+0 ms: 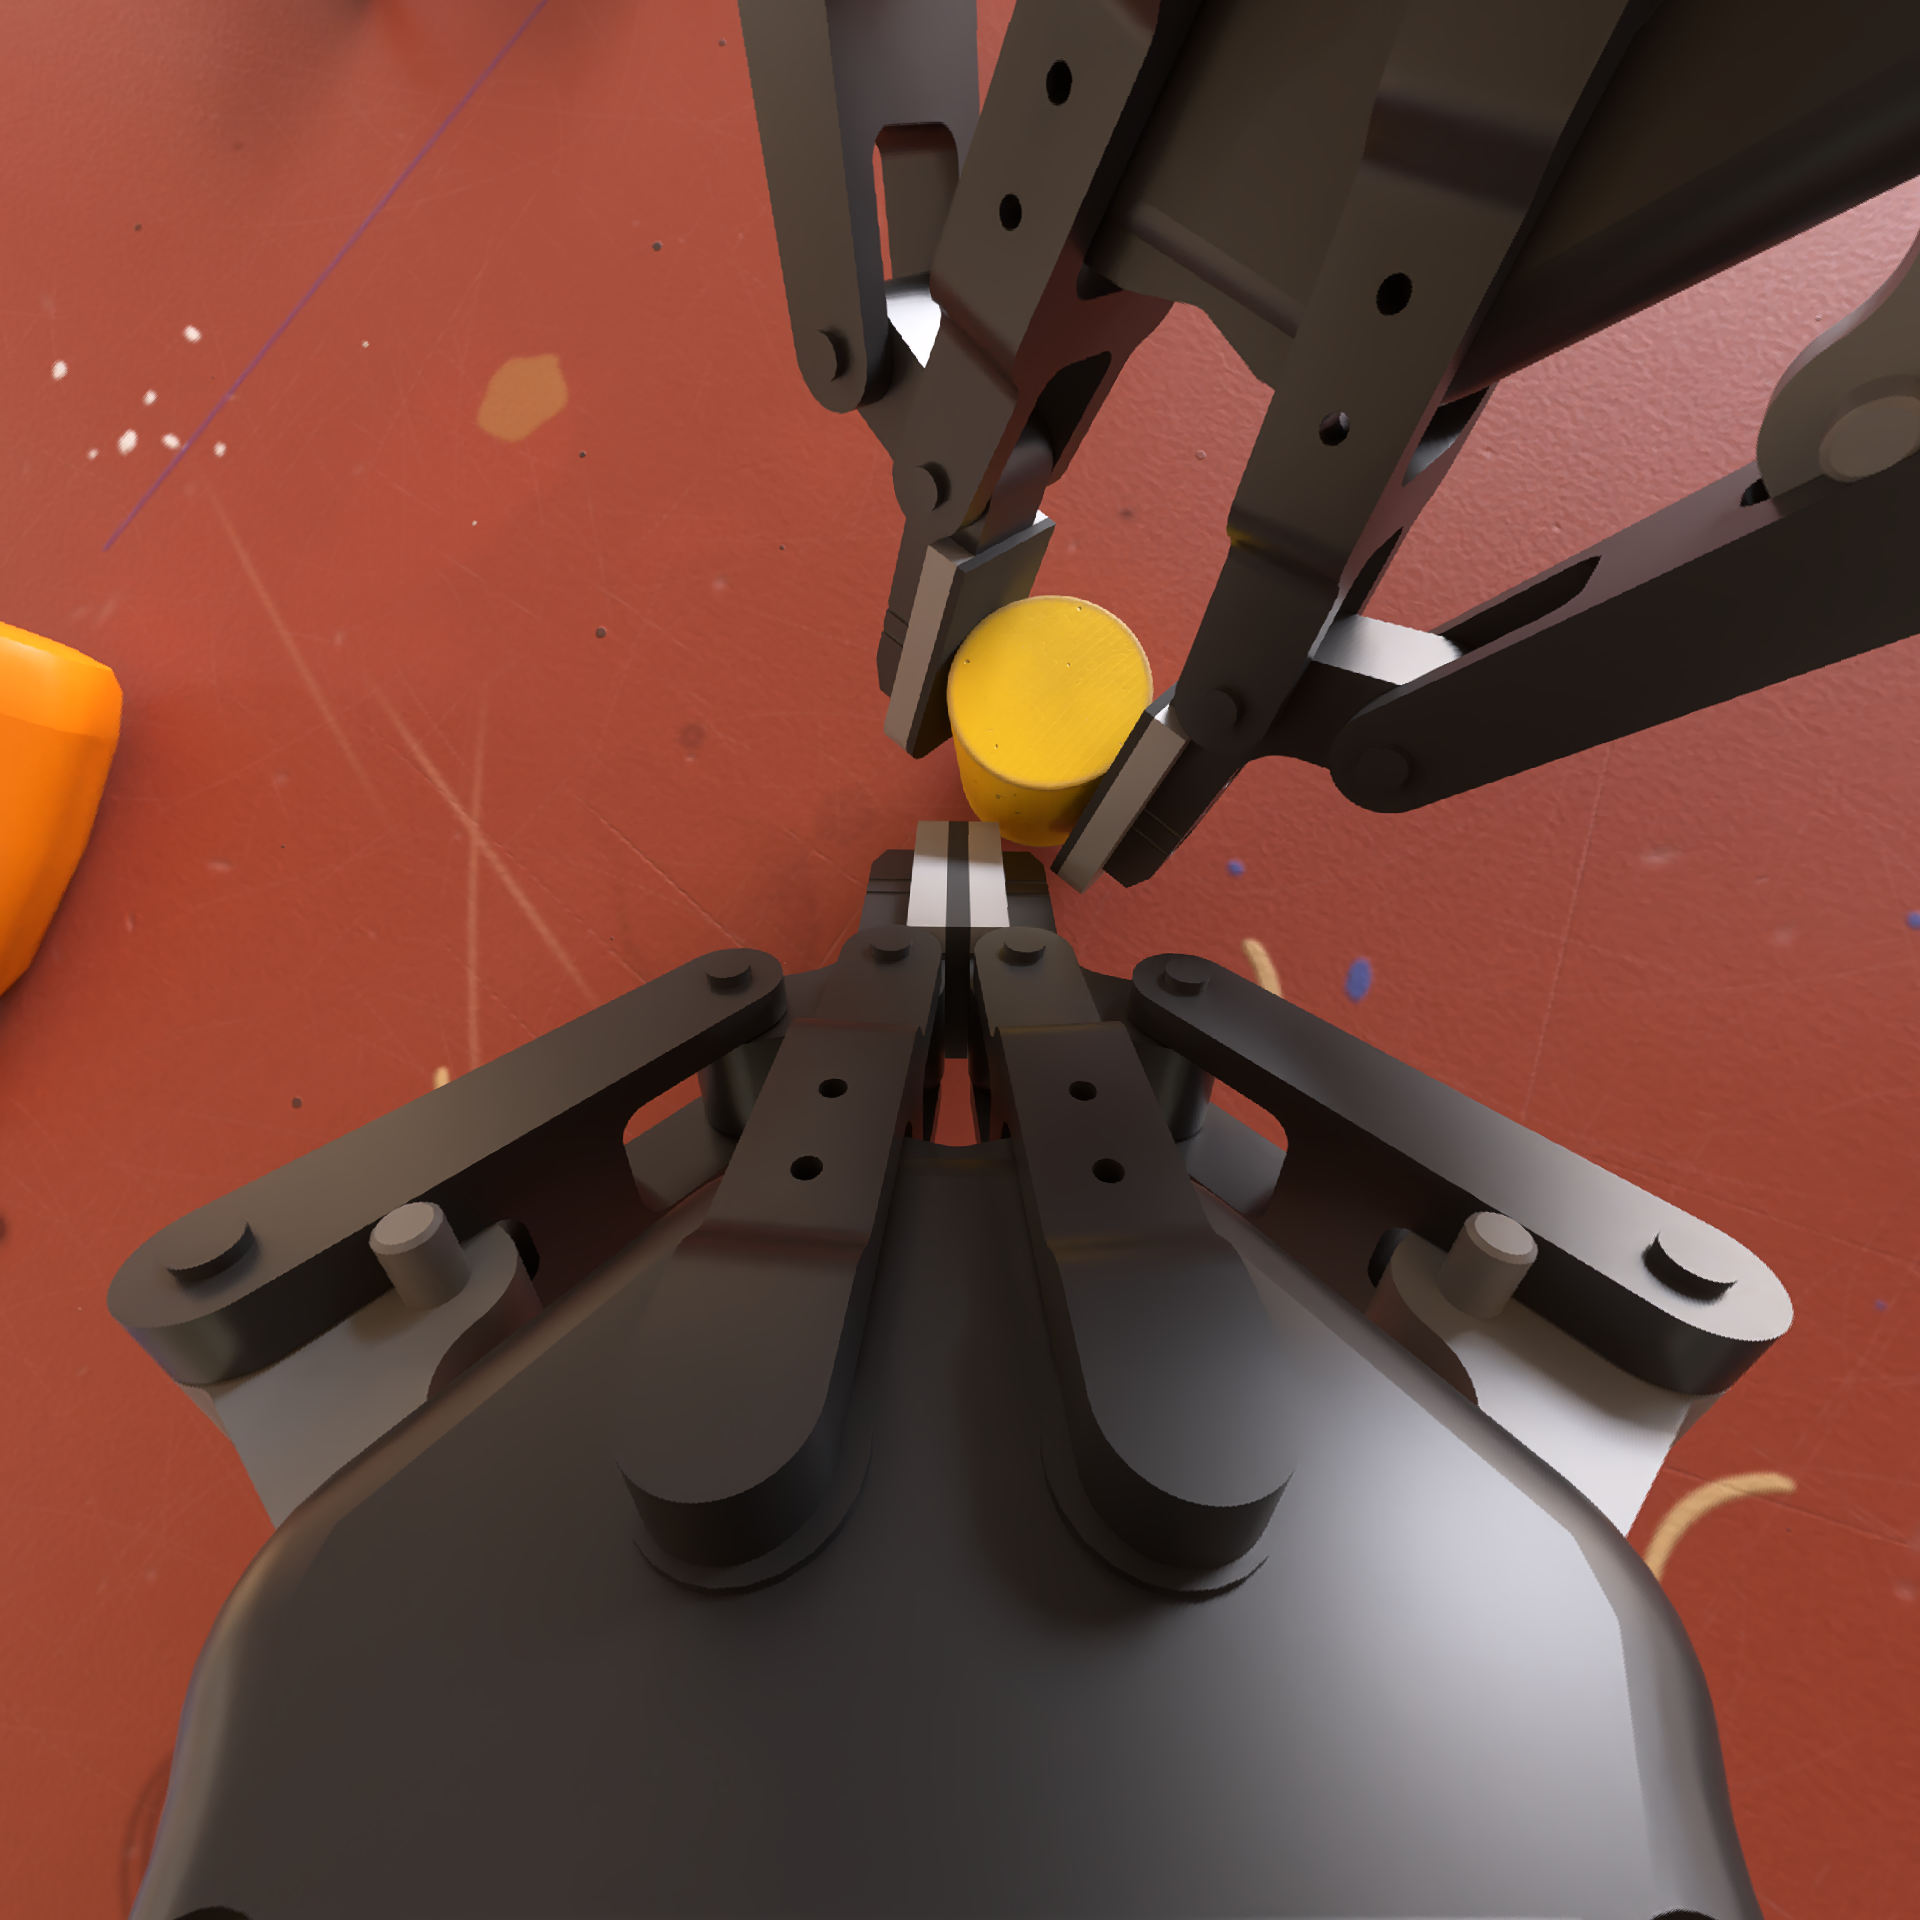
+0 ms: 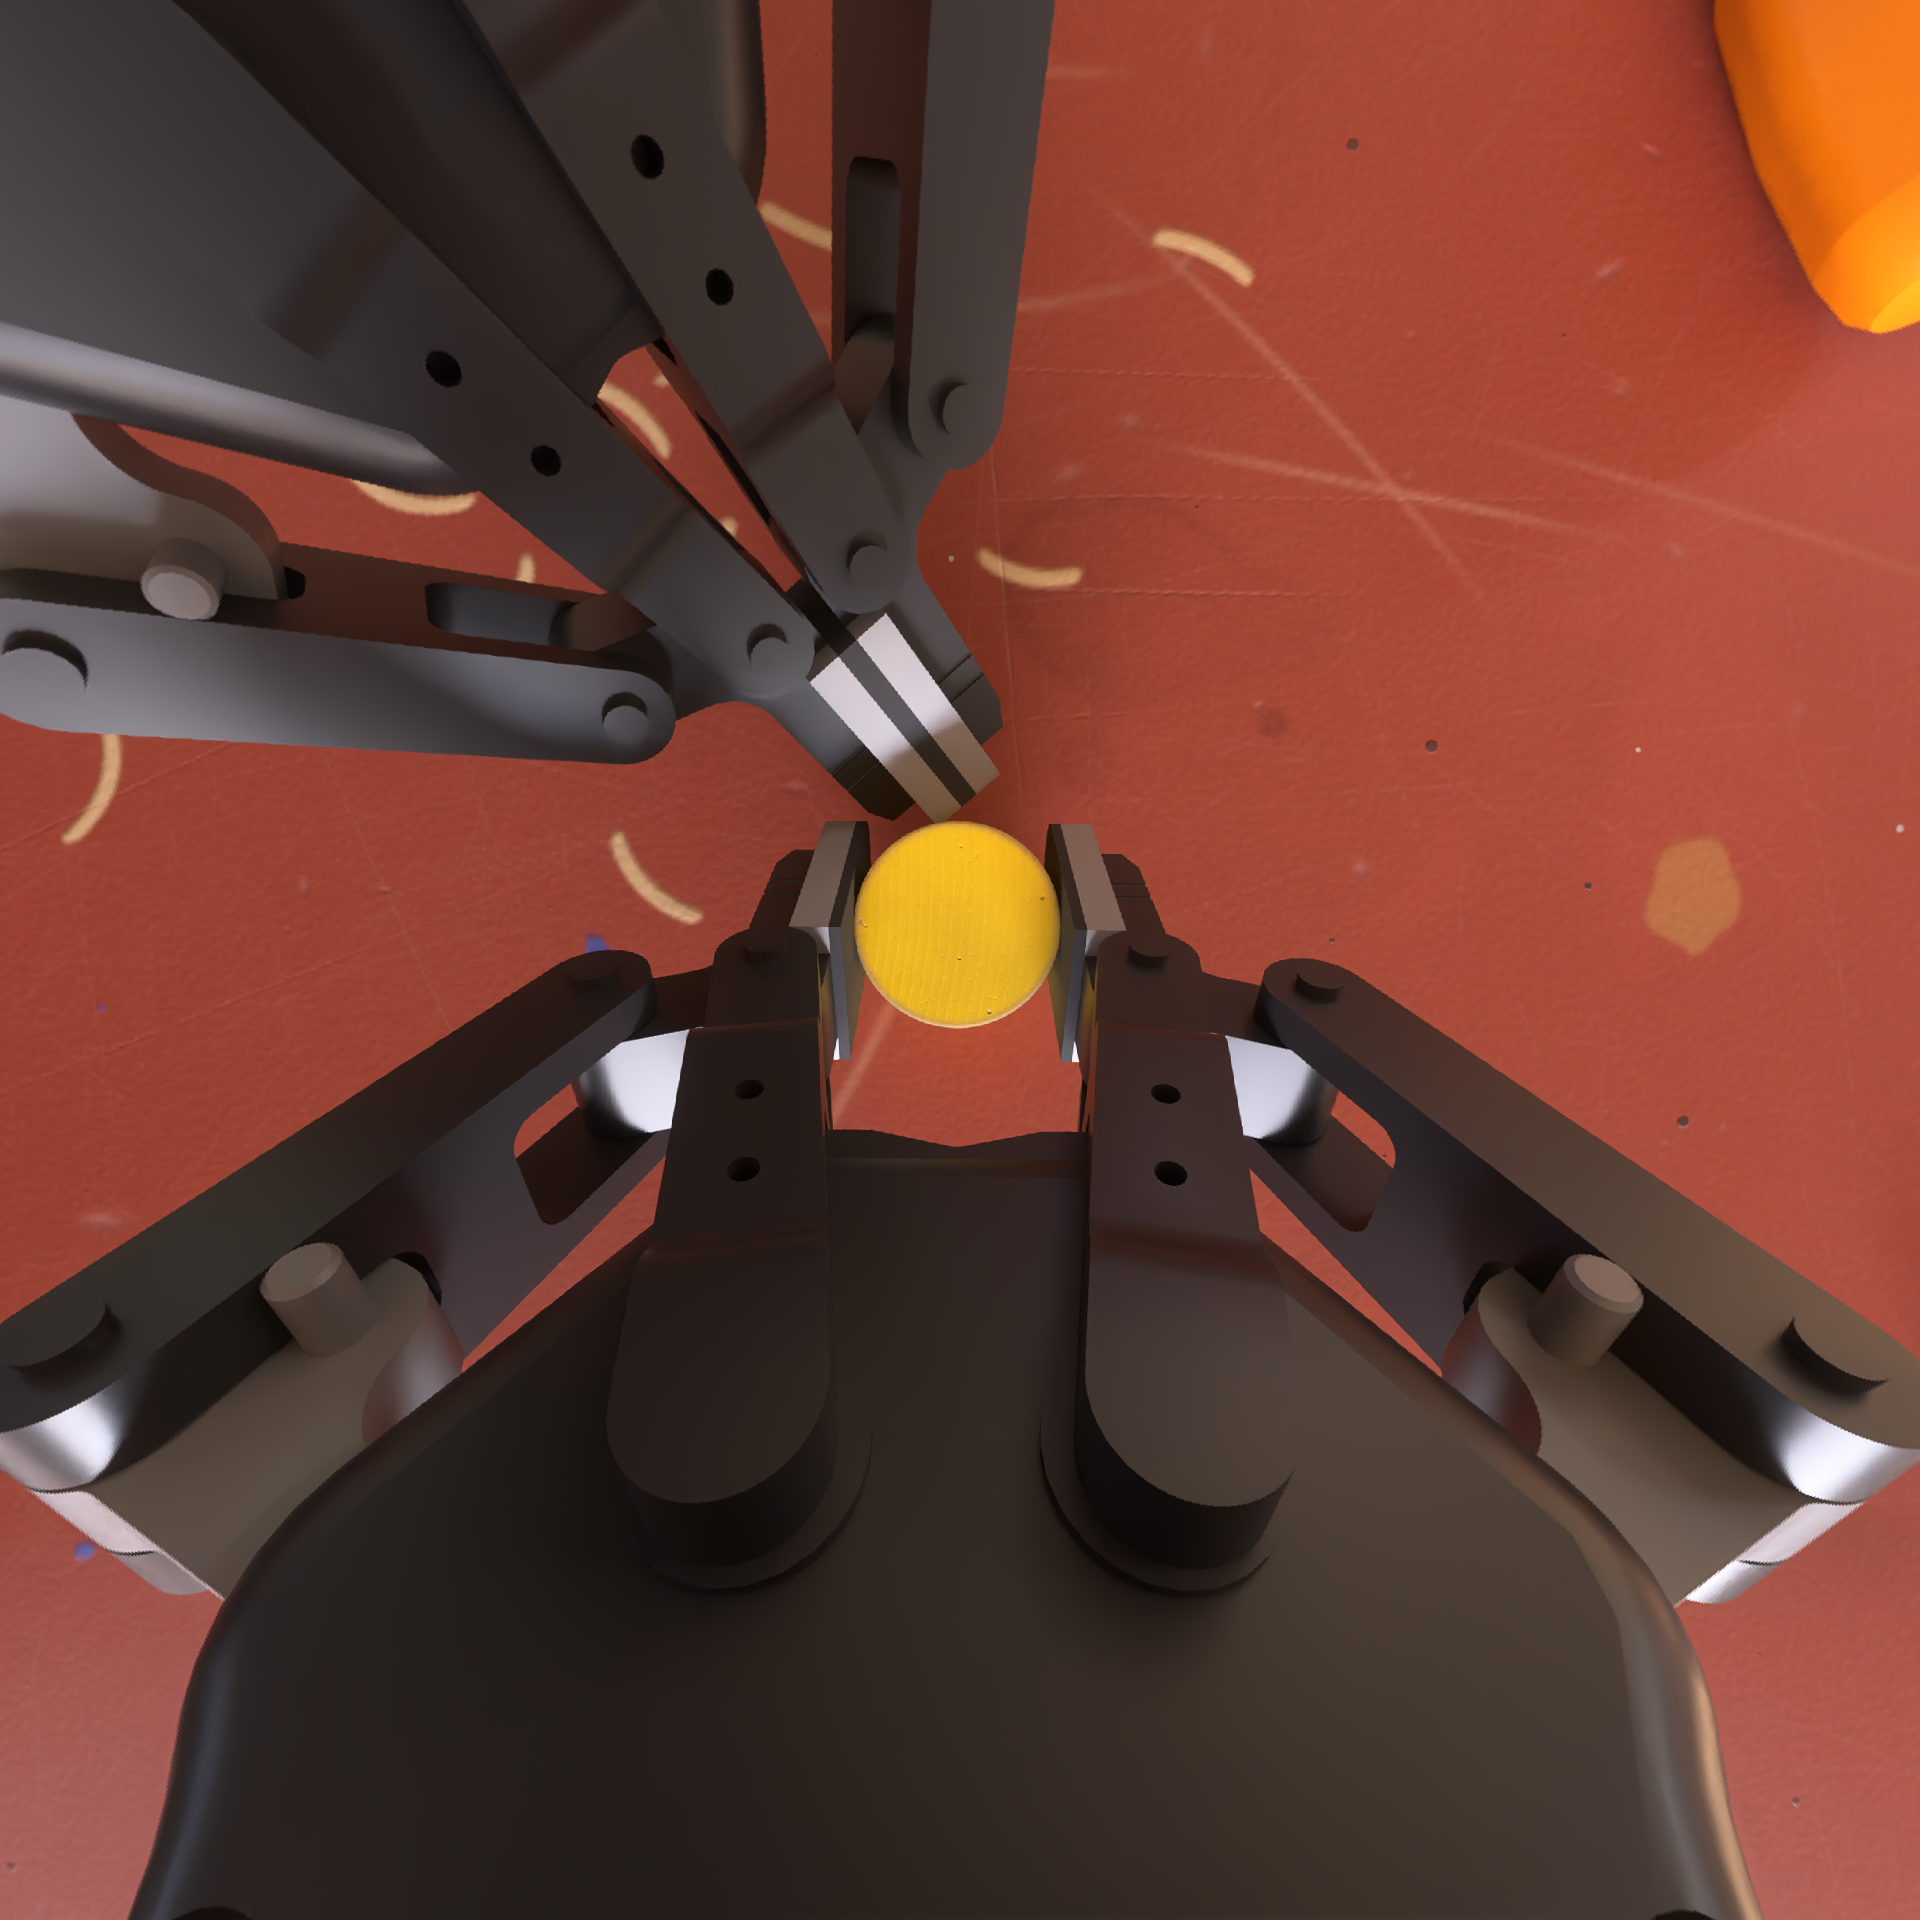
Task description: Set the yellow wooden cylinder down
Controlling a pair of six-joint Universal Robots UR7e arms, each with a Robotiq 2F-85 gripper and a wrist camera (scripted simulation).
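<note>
The yellow wooden cylinder [image 2: 956, 923] stands upright over the red table [image 2: 1455, 1039], clamped on both sides by the right gripper [image 2: 956, 925], which points straight down. The left gripper [image 1: 958, 883], pads pressed together and empty, hangs just beside it. An orange object [image 1: 47, 790] lies far left.

Yellow wooden cylinder [image 2: 956, 923] between right end effector [image 2: 958, 935] pads, over red table [image 2: 1455, 1039].

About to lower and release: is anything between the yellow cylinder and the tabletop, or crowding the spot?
Nothing visible lies on the red tabletop around the yellow wooden cylinder, held by the right gripper. The shut left gripper hovers close beside it, apparently not touching. The orange object is far off. The area directly beneath the cylinder is hidden.
</note>
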